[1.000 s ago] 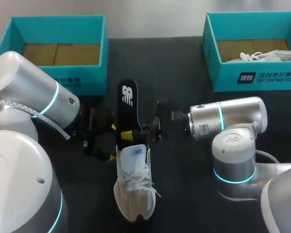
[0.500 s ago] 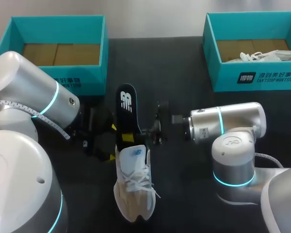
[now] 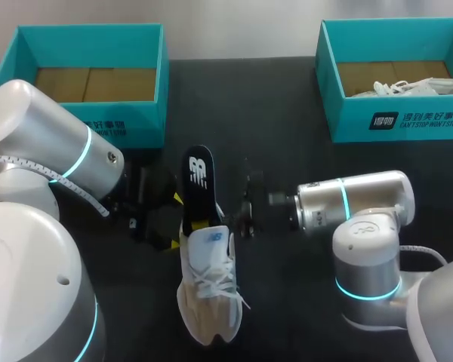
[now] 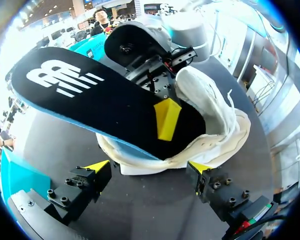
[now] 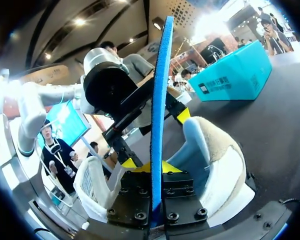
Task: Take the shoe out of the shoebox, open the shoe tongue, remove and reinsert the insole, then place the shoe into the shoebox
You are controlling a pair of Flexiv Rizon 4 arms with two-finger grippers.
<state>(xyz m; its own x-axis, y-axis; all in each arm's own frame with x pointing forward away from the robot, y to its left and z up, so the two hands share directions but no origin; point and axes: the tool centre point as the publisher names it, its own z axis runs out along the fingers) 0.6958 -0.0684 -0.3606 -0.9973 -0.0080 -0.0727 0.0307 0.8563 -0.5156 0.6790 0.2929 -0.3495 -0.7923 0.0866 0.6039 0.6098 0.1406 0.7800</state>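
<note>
A white sneaker (image 3: pixel 208 294) lies on the dark tabletop (image 3: pixel 287 151) between the two arms, well clear of both boxes. Its heel end points toward the boxes. A black insole (image 3: pixel 198 177) with a blue underside rises out of the heel opening, its lower end still inside the shoe. The right end effector (image 5: pixel 156 167) is closed on this insole, one yellow tip pressed flat against each face. The left end effector (image 4: pixel 149 167) stands wide open with nothing in it, and its two yellow tips sit just beside the sneaker's sole at the heel. At the tabletop's far edge, the teal shoebox (image 3: pixel 128 128) on the left is open, while the other teal shoebox (image 3: pixel 408 121) on the right holds a white shoe with laces.
</note>
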